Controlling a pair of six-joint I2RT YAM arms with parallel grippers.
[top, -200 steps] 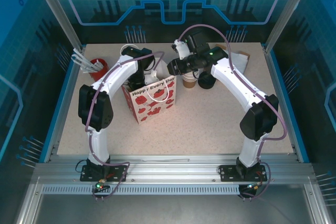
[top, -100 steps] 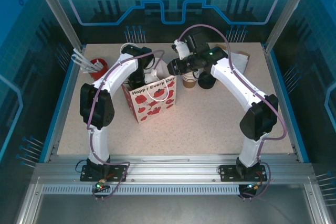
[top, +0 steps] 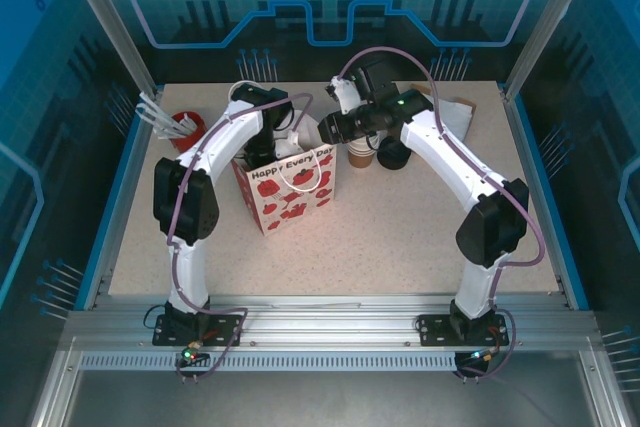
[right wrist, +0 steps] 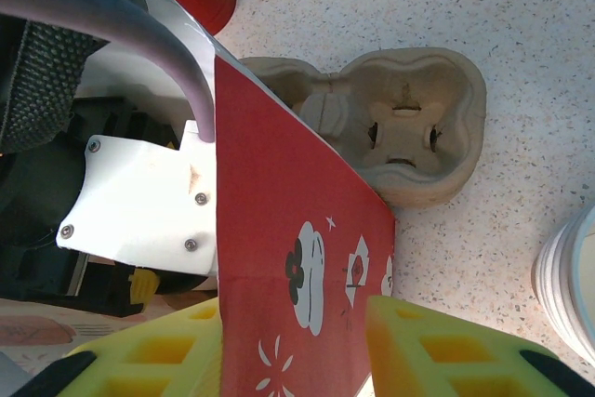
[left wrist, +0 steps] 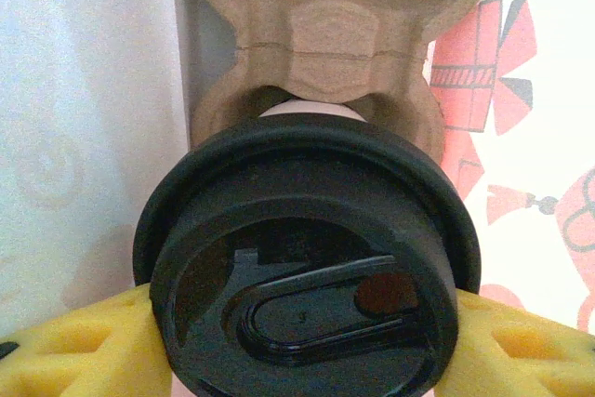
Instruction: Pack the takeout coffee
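From above, we see the left arm (top: 215,147) rise from its base, fold at the elbow and run up and to the right. Its wrist bends down at the mouth of the gift bag (top: 292,187), which stands upright left of centre on the table (top: 400,237). The right arm (top: 450,162) arches up from its base and leans leftward, bringing the right gripper (top: 328,128) to the bag's upper right corner. Just right of the bag stand a stack of cups (top: 358,154) and a loose black lid (top: 392,155). A red cup (top: 187,128) sits near the table's left edge.

In the left wrist view, the left gripper (left wrist: 302,346) has its yellow fingers (left wrist: 84,341) on either side of the takeout coffee (left wrist: 307,267), pressed in under the lid's rim, so the cup is clamped between them. The black lid faces the camera. The cup sits between a pale wall on the left and a red-printed wall on the right. Beyond it lies a cardboard carrier (left wrist: 344,34), and its nearest pocket touches the lid's far edge in this picture.

In the right wrist view, the right gripper's yellow fingers (right wrist: 446,341) stand a narrow way apart. A red panel of the gift bag fills the gap between them, with both fingers against it. The carrier rests on the speckled table past the panel, partly hidden by it. The left arm's white housing lies to the left.
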